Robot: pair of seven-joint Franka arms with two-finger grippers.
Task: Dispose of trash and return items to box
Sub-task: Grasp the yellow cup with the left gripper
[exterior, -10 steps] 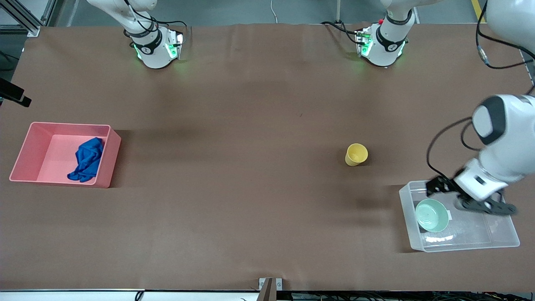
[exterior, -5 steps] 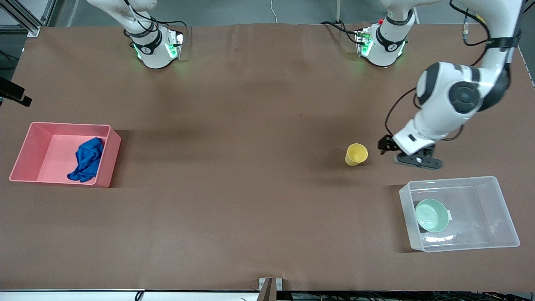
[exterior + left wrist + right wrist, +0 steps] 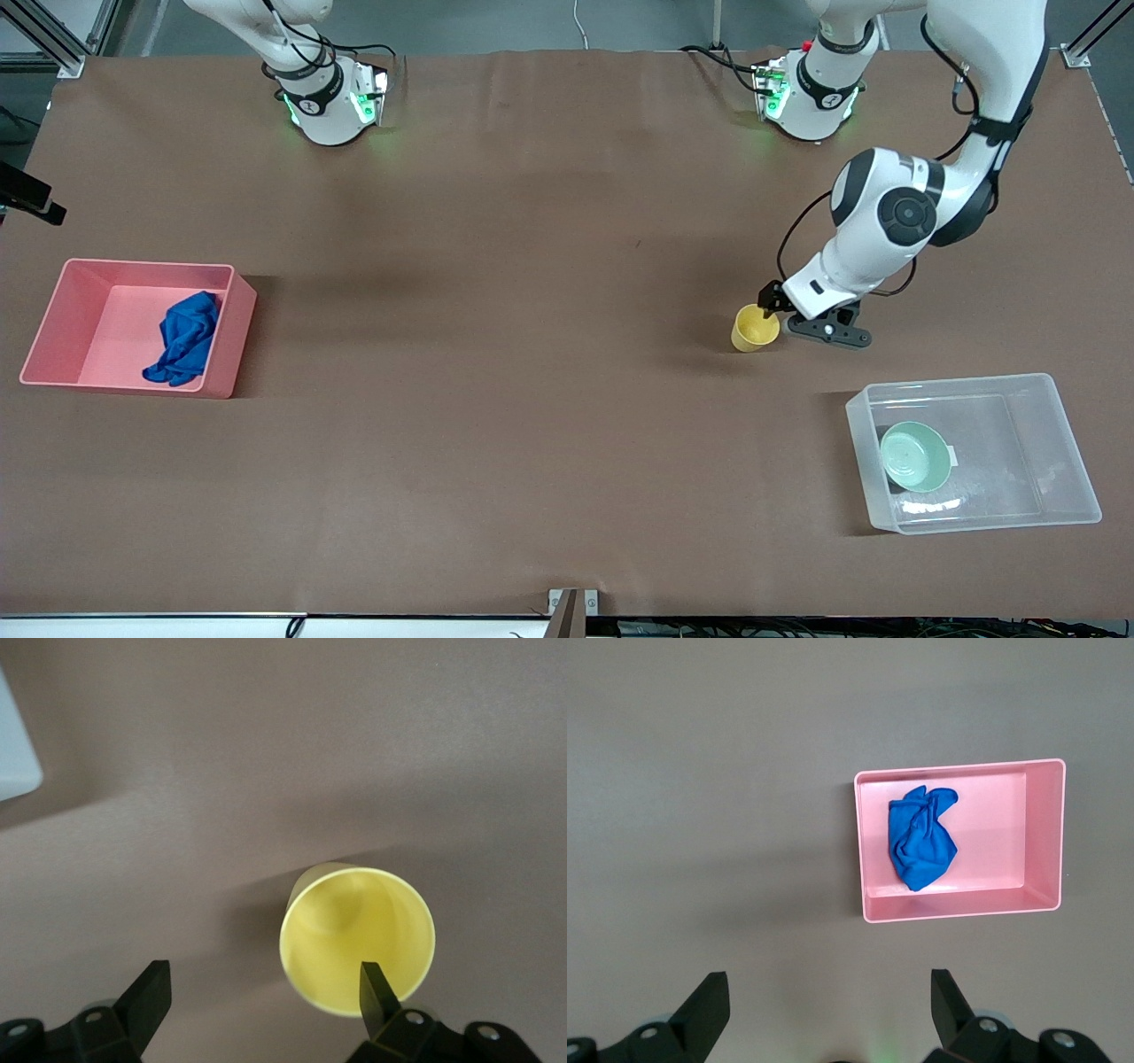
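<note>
The yellow cup (image 3: 755,327) stands upright on the brown table, also in the left wrist view (image 3: 356,937). My left gripper (image 3: 776,315) is open and low at the cup (image 3: 261,988); one finger (image 3: 376,985) is over the cup's mouth, the other (image 3: 149,992) outside it. The mint-green bowl (image 3: 915,456) lies in the clear box (image 3: 974,382) at the left arm's end. The blue rag (image 3: 185,339) lies in the pink bin (image 3: 53,319), also in the right wrist view (image 3: 920,838). My right gripper (image 3: 828,1001) is open and empty, high over the table, partly in the front view at its left edge.
A corner of the clear box (image 3: 13,753) shows in the left wrist view. The pink bin (image 3: 1045,833) sits at the right arm's end. The two arm bases (image 3: 330,97) stand along the table's edge farthest from the front camera.
My left gripper has left the clear box, with the bowl still in it, and moved to the yellow cup, coming down with one finger over its mouth. The right arm has not moved.
</note>
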